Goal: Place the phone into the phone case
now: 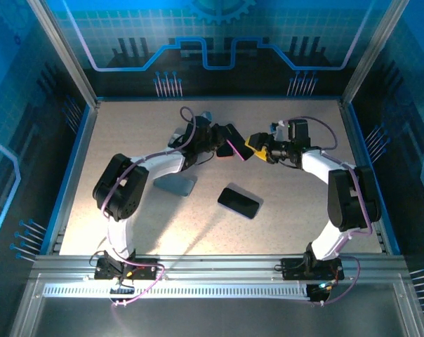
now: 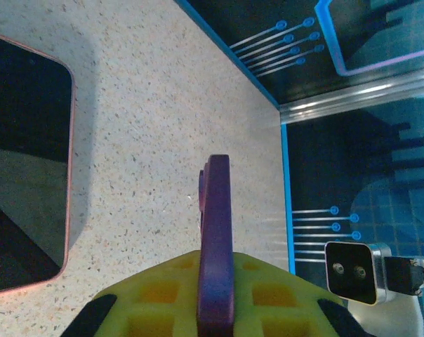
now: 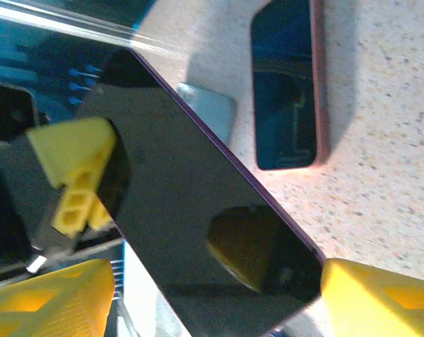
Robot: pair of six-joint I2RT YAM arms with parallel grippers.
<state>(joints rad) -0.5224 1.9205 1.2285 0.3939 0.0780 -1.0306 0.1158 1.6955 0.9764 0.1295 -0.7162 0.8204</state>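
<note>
1. Grey-blue case (image 1: 175,184): it lies flat on the table (image 1: 128,133), to the left of the left claw and nearer the arm bases than that claw. It is well apart from both claws.

2. Left claw (image 2: 215,274): it is clamped on the purple phone (image 3: 198,196). In the left wrist view the phone stands edge-on between the yellow fingers (image 2: 156,302), and its purple rim projects beyond the fingertips. The phone is held off the table. Its dark glass face is tilted, and its free end points toward the right claw.

3. Pink-rimmed phone (image 1: 239,202): it lies flat on the table with its dark face up. It is nearer the arm bases than both claws, roughly in line with the gap between them. It is to the right of the case and apart from it.

4. Right claw (image 3: 212,281): the jaws stand apart. In the right wrist view the free end of the purple phone lies between the claw's two yellow fingers (image 3: 380,302). The right-hand finger sits just beside the phone's corner; whether it touches cannot be told. The other finger stands clear of the phone.
</note>
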